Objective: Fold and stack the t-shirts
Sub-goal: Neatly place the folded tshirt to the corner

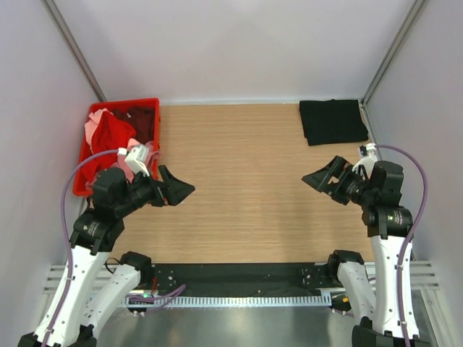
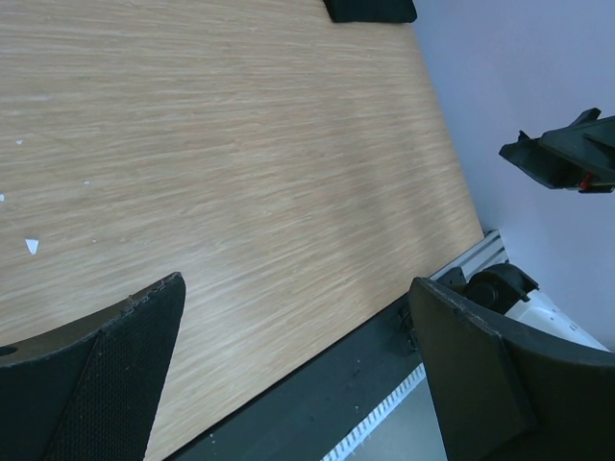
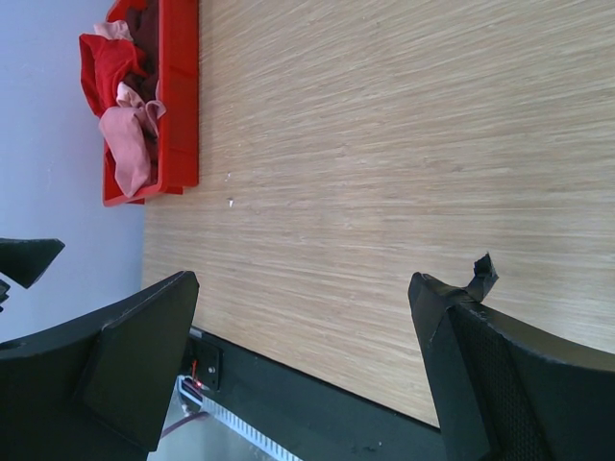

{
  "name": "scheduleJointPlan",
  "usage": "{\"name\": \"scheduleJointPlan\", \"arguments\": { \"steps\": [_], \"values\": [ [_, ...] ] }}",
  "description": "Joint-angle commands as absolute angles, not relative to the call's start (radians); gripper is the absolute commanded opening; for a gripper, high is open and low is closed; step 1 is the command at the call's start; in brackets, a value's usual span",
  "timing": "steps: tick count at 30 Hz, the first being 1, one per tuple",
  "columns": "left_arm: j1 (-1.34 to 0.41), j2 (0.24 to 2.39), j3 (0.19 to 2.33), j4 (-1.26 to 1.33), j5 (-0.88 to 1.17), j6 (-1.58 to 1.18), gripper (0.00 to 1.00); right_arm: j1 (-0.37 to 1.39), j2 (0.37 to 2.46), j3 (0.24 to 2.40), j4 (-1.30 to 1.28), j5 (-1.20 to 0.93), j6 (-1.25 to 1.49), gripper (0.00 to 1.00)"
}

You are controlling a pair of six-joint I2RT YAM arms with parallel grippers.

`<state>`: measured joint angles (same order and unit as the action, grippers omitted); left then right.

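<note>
left gripper (image 1: 179, 186): my jaws are spread wide and hold nothing, hovering over the bare table (image 1: 246, 188) just beside the crate (image 1: 156, 137).
right gripper (image 1: 320, 179): my jaws are wide apart too and empty, above the table's right side.
black t-shirt (image 1: 333, 121): 1, lying flat and folded at the far right corner.
red t-shirt (image 1: 116, 134), pink t-shirt (image 1: 94, 126), maroon t-shirt (image 1: 141, 119): heaped loose in the crate, far left.
handling: i judge them light, soft and floppy; the cloth will sag and bunch.
where to grip: pinch a raised fold of the top shirt, then the shoulders.
</note>
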<state>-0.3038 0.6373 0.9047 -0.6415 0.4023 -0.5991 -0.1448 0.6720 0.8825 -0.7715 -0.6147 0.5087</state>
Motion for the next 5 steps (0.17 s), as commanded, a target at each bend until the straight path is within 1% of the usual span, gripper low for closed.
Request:
{"name": "scheduleJointPlan", "arguments": {
  "steps": [1,5],
  "values": [
    [-0.307,0.629,0.914,-0.626,0.414,-0.604,1.00,-0.138,0.661,0.894,-0.738,-0.635,0.522,1.00],
    [-0.307,0.627,0.919,-0.630,0.414,-0.600,1.00,-0.138,0.666,0.899,-0.736,-0.624,0.522,1.00]
  ]
}}
